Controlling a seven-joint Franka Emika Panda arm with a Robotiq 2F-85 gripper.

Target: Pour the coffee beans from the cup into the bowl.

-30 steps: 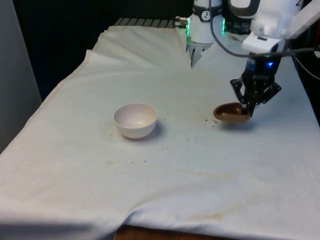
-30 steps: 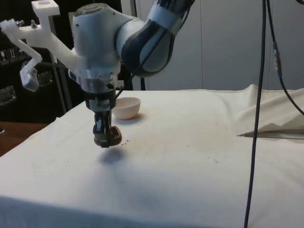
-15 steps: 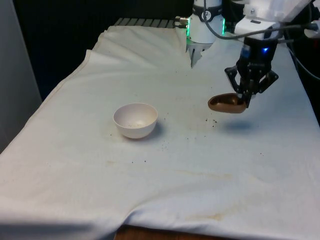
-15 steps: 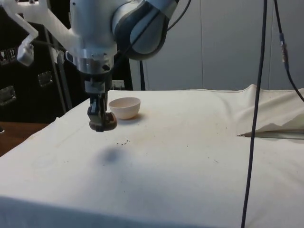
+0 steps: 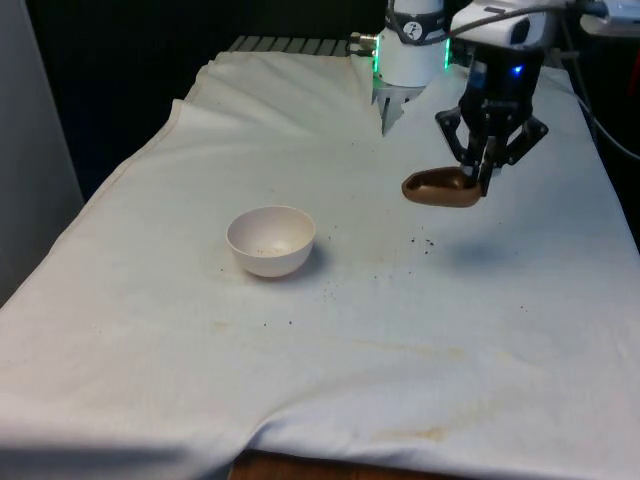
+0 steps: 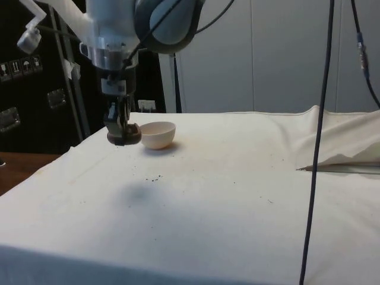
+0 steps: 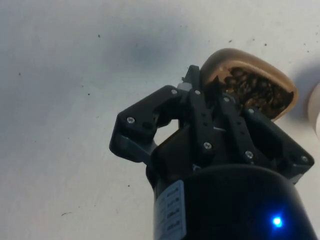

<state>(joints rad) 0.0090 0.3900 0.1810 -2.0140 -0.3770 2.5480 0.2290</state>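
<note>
Currently the brown cup (image 5: 441, 187) of coffee beans (image 7: 252, 92) is pinched by its rim in the closed gripper (image 5: 482, 175), above the tabletop (image 5: 400, 330); beans could be spilled short of the bowl (image 5: 271, 240) if tilted early.

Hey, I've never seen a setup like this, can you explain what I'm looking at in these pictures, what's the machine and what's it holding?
It is a white robot arm ending in a black two-finger tool. One picture looks across the table, one looks from its side, and one comes from a camera on the wrist. The tool is pinching the rim of a brown cup, holding it in the air above the white cloth. The wrist view shows coffee beans inside the cup. A white bowl sits on the cloth, apart from the cup, towards the front view's left. A few dark specks lie scattered on the cloth.
</note>
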